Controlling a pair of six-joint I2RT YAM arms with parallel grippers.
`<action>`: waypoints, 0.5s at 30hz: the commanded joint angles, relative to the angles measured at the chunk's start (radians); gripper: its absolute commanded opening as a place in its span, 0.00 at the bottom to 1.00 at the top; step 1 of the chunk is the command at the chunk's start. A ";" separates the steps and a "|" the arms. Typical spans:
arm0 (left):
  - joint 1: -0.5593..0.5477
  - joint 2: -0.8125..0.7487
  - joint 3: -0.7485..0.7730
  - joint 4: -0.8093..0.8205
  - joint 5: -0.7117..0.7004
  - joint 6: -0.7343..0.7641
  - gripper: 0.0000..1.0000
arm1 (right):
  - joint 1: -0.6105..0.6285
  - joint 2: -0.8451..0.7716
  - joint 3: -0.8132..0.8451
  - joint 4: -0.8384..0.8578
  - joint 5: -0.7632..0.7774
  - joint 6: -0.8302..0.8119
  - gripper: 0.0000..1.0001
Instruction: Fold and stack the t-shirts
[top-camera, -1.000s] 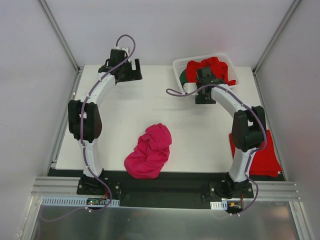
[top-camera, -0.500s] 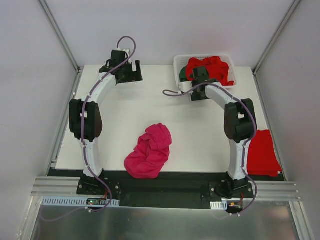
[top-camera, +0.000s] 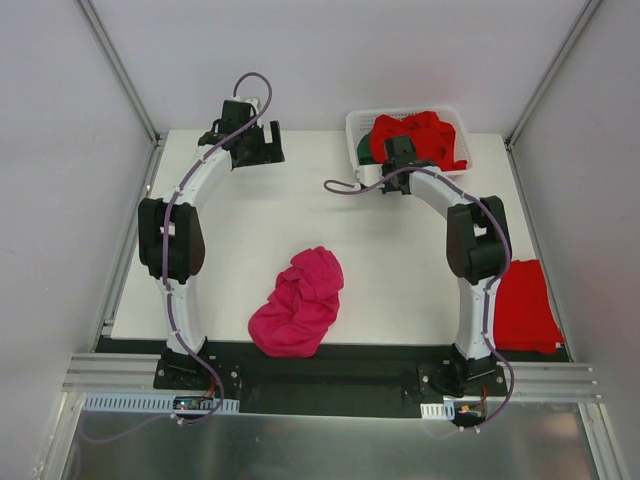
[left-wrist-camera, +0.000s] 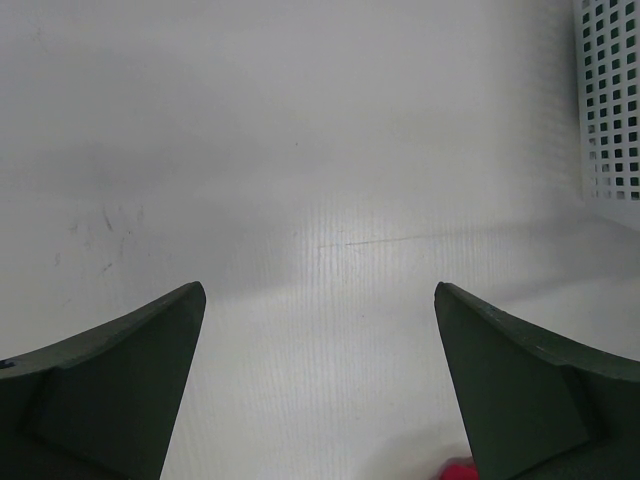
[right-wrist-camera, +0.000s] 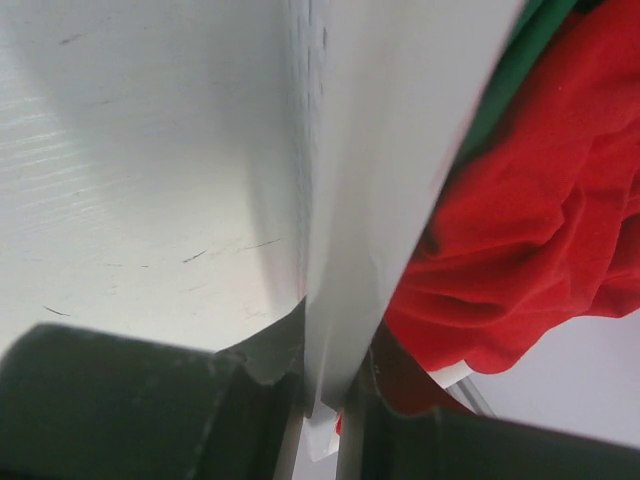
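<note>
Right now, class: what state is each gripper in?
Left gripper: open, holding nothing.
Right gripper: closed on the white basket wall.

The left gripper (top-camera: 245, 145) sits at the upper left, fingers wide apart. The right gripper (top-camera: 398, 152), upper right, pinches the basket (top-camera: 354, 128) wall.

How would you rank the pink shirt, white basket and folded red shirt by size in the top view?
Pink shirt and white basket, roughly alike; then folded red shirt, partly hidden by the arm.
</note>
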 joint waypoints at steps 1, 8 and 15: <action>-0.007 -0.004 0.015 -0.006 -0.007 0.006 0.99 | -0.024 0.009 0.000 0.001 0.056 0.005 0.01; -0.007 -0.010 0.013 -0.007 -0.001 0.005 0.99 | -0.126 0.012 0.015 -0.007 0.107 0.040 0.01; -0.007 0.028 0.113 -0.082 0.016 0.038 0.99 | -0.251 -0.031 0.023 -0.005 0.079 0.045 0.01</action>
